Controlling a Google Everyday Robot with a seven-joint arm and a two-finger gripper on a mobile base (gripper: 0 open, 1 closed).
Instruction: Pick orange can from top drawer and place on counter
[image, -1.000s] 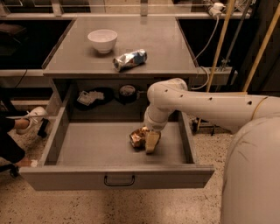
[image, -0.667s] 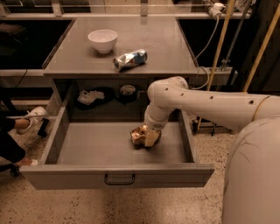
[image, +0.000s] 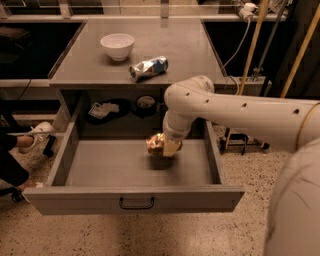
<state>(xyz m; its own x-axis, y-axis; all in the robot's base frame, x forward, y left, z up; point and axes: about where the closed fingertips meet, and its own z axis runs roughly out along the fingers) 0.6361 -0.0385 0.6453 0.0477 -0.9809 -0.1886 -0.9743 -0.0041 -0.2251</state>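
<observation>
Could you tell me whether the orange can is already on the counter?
No, the gripper holds the orange can over the open top drawer.

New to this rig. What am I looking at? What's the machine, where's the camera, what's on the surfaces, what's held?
There is one picture, from a single camera looking down at the scene; where it is mounted isn't known. The big white shape on the right is the robot's one arm. At its tip is the gripper, down inside the open top drawer. Its jaws are closed on the crumpled orange can, which hangs just above the drawer floor, over its shadow. On the counter above sit a white bowl and a silver-and-blue can lying on its side. The orange can is meant to go onto that counter.
</observation>
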